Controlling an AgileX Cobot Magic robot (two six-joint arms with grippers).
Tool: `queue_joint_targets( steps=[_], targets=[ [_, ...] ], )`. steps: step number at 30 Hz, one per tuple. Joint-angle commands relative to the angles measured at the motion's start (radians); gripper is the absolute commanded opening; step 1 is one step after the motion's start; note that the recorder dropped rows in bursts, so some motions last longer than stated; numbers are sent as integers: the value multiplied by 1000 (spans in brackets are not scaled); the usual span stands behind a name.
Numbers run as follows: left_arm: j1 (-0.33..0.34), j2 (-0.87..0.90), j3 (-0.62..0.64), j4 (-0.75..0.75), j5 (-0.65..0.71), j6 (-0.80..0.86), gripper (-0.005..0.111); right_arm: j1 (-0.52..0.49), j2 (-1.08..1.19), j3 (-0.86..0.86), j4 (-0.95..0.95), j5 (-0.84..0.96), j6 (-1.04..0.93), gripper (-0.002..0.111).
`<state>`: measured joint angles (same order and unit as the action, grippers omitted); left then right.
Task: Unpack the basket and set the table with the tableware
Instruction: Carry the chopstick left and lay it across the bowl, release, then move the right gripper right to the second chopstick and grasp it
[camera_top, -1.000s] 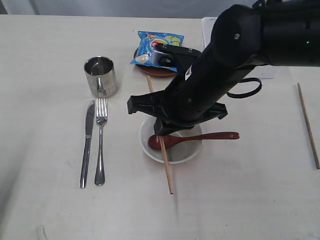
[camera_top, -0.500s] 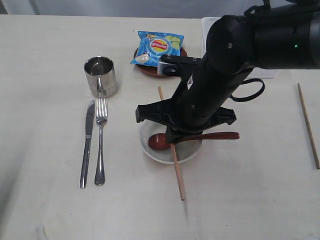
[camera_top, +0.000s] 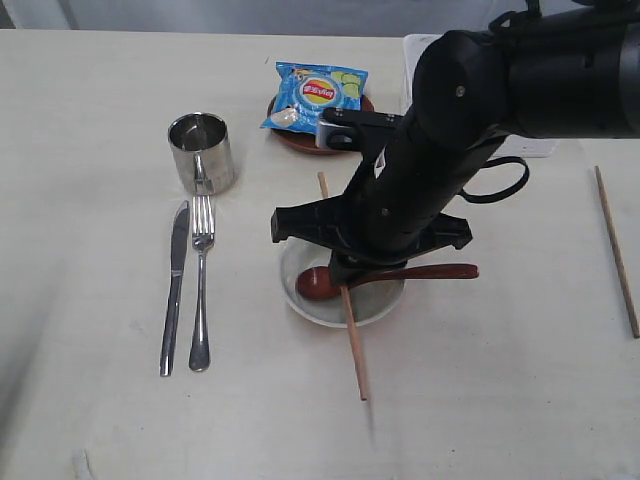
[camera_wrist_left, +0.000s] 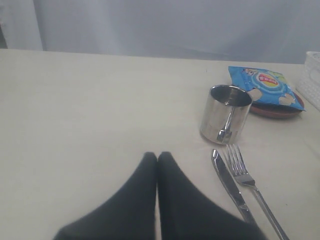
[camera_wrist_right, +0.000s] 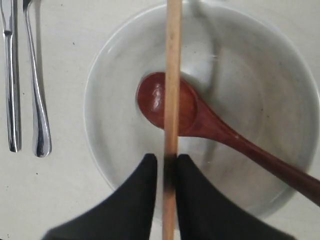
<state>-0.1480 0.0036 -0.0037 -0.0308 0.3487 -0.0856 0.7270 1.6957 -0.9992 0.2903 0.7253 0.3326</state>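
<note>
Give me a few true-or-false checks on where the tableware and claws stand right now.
The wooden spoon has its head in the bowl. True.
The chips bag lies in the bowl. False: it rests on the brown plate.
The right claw has a chopstick between its jaws. True.
The left claw holds the fork. False: it is shut and empty; the fork lies on the table beside the knife.

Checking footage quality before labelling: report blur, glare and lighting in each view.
Exterior view: even, soft light; the steel cup mirrors its surroundings. Left wrist view: the left pincer is out of focus. Right wrist view: the right pincer, opening around the chopstick, is soft-edged; the wooden spoon shows a sheen.
</note>
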Motion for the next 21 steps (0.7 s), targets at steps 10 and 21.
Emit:
queue_joint_targets(
  steps=[10, 21],
  targets=[
    [-5, -4, 4, 1, -2, 3, 0, -26, -56, -21, -48, -2, -7, 33],
    [-5, -4, 4, 1, -2, 3, 0, -390, -302, -199, -354, 306, -45, 33]
  ],
)
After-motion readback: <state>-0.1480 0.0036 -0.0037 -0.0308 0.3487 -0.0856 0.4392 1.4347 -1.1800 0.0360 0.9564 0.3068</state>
